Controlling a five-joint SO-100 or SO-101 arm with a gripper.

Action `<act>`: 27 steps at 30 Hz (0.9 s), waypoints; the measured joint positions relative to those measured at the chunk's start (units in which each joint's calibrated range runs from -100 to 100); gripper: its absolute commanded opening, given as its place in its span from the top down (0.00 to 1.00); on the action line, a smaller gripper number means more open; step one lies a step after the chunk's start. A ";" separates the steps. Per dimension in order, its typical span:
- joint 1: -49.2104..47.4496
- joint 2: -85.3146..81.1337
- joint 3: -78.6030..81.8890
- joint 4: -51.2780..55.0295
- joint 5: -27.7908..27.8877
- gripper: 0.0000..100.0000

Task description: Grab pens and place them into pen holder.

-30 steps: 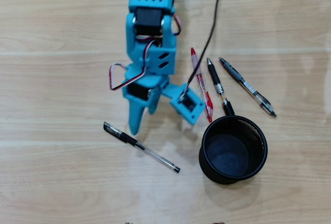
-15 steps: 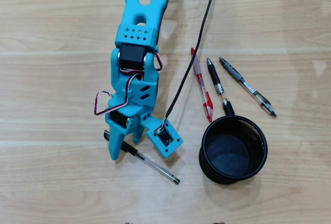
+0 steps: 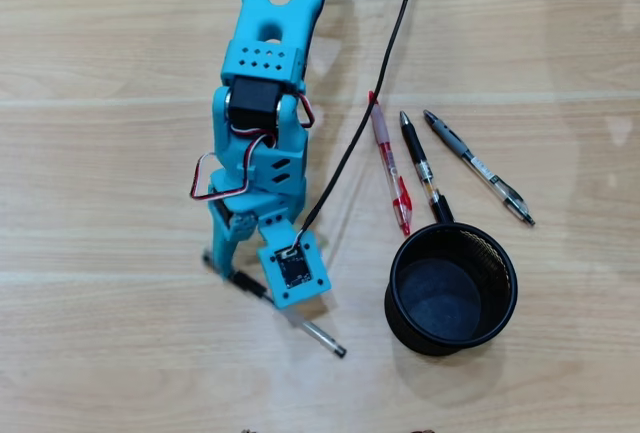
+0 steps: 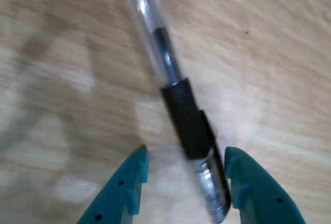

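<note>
A clear-barrelled pen (image 4: 178, 113) with a black grip lies on the wooden table between my teal fingertips, closer to the right-hand one in the wrist view. My gripper (image 4: 186, 159) is open around it. Seen from overhead, the gripper (image 3: 238, 265) sits low over this pen (image 3: 322, 339), and most of the pen sticks out from under the wrist. A red pen (image 3: 389, 168), a black pen (image 3: 424, 168) and a grey-and-black pen (image 3: 480, 169) lie side by side to the right. The black mesh pen holder (image 3: 391, 293) stands upright and empty below them.
A black cable (image 3: 395, 48) runs from the top of the overhead view down to the wrist camera block (image 3: 293, 269). The black pen's lower end touches the holder's rim.
The arm swung left and down over the clear pen. Its wrist then turned, so the corner of the camera block now just reaches the pen's middle and the fingers straddle the pen.
</note>
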 measured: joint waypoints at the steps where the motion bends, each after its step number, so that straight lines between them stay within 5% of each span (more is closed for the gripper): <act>1: 0.00 0.00 0.35 0.69 -0.68 0.98; 13: 0.17 -7.96 3.19 26.87 -2.19 0.98; 27: 1.35 -42.74 3.19 26.70 5.11 0.98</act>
